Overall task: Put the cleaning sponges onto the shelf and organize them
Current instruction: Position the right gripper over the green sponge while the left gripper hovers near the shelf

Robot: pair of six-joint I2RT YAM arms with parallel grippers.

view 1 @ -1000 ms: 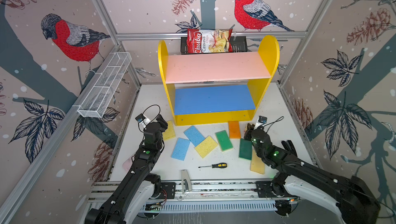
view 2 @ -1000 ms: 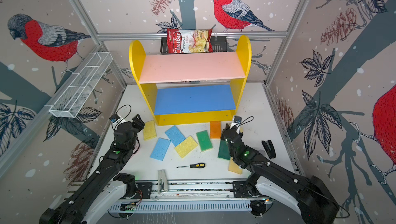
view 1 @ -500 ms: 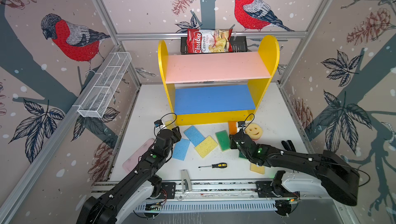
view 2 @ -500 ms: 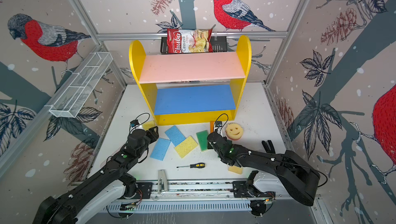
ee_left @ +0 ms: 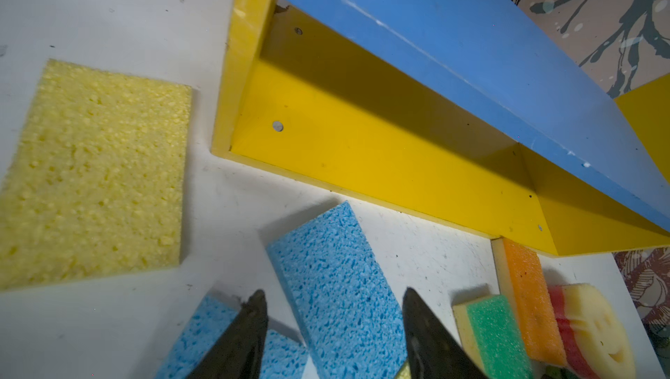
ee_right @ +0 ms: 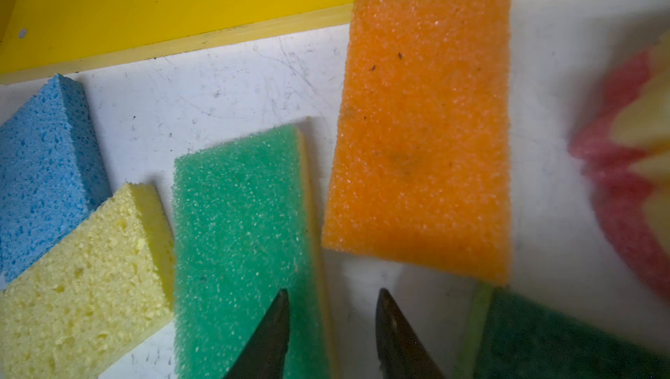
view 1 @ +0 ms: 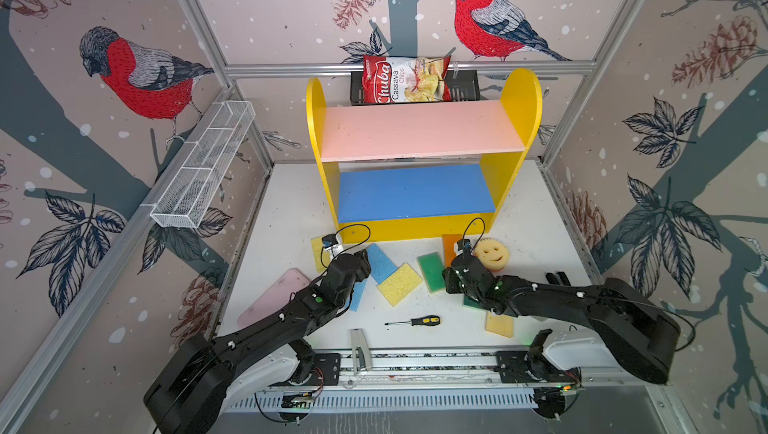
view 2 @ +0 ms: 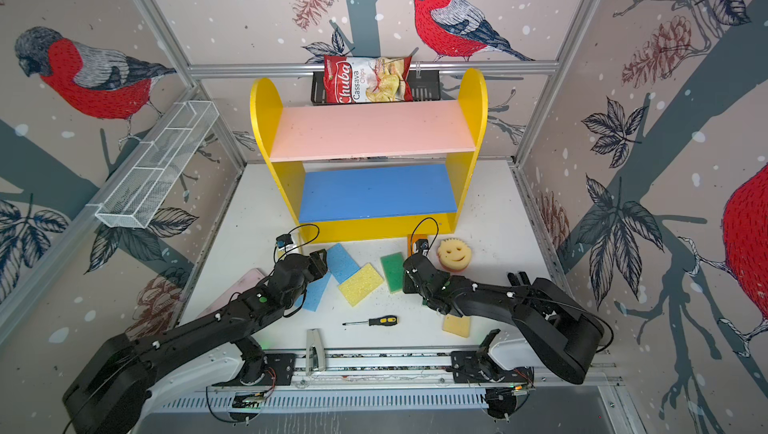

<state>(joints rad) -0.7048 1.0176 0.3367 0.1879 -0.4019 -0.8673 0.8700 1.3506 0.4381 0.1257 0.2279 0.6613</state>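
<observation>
The yellow shelf [view 1: 415, 228] stands at the back, its pink and blue boards bare. Several cleaning sponges lie on the white table in front of it. My left gripper [ee_left: 333, 297] is open, its fingers astride a light blue sponge [ee_left: 326, 268], which lies beside a second blue sponge [view 1: 357, 293] and a yellow sponge [view 1: 399, 284]. My right gripper [ee_right: 333, 292] is open, one finger over the green sponge [ee_right: 239, 214], the other over bare table. An orange sponge [ee_right: 420, 134] lies just ahead. The round smiley sponge [view 1: 491, 253] sits to its right.
A screwdriver [view 1: 415, 321] lies near the front rail, with a yellow sponge [view 1: 499, 324] to its right. A pink flat object [view 1: 276, 297] lies at the left edge. A white wire tray [view 1: 203, 166] hangs on the left wall. A chips bag [view 1: 405, 79] sits in the black basket.
My left arm has swung right, from the far-left yellow sponge to the blue one. My right arm has moved left, uncovering the smiley sponge, and its jaws have widened.
</observation>
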